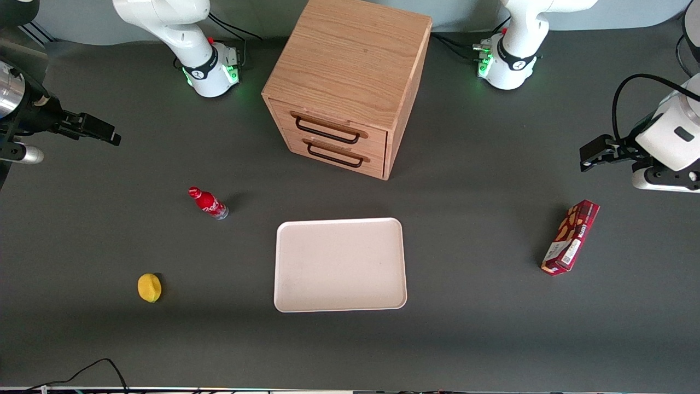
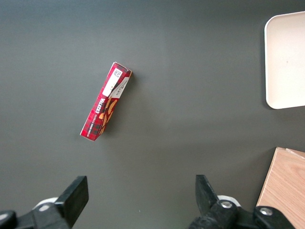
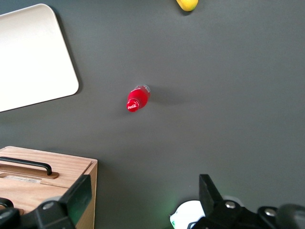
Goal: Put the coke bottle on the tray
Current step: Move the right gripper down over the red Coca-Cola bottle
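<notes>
right arm raised at table's edge | pincer (image 1: 112,137) apparently open, empty

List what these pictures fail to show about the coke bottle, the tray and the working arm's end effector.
- Coke bottle: label script too small to read in the front view.
- Tray: cut off by the frame edge in the right wrist view; whole only in the front view.
- End effector, open, held above the table at the working arm's end: its arm runs off the front view's edge.
- Drawer cabinet: contents hidden by closed drawer fronts.
</notes>
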`<state>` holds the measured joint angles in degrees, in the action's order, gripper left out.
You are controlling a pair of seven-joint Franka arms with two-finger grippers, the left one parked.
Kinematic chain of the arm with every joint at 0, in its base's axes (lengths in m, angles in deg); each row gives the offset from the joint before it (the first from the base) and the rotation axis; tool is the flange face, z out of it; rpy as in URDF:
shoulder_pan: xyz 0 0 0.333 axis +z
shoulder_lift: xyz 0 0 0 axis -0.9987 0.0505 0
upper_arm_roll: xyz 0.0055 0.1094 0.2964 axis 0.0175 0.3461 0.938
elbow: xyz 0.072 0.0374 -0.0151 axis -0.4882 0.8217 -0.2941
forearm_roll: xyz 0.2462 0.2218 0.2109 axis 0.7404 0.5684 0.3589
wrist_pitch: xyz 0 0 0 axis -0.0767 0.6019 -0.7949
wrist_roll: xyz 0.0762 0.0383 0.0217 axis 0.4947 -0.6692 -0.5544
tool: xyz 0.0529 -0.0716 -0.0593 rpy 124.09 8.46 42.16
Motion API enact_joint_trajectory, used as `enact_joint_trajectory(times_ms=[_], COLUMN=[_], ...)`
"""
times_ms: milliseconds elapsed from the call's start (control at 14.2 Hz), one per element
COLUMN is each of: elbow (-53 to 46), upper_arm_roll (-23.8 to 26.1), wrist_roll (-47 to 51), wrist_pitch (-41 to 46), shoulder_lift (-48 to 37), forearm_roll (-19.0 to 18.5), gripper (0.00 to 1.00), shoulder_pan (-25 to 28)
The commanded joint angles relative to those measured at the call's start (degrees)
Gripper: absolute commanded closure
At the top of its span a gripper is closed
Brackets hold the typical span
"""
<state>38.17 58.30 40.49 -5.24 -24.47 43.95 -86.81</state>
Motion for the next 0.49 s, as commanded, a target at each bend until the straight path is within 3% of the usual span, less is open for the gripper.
enact_joint_trajectory(times_ms=[0, 282, 423], elbow=[-2.23, -0.67, 5.02], upper_arm_roll=[0.36, 3.16, 3.53], wrist_roll=[0.97, 1.15, 1.06], wrist_pitch=[2.77, 3.22, -3.24], shoulder_lift=[0.94, 1.73, 1.47], forearm_roll=[-4.24, -3.84, -0.86], gripper=[0.00, 0.00, 0.00], shoulder_pan=[0.75, 1.02, 1.11])
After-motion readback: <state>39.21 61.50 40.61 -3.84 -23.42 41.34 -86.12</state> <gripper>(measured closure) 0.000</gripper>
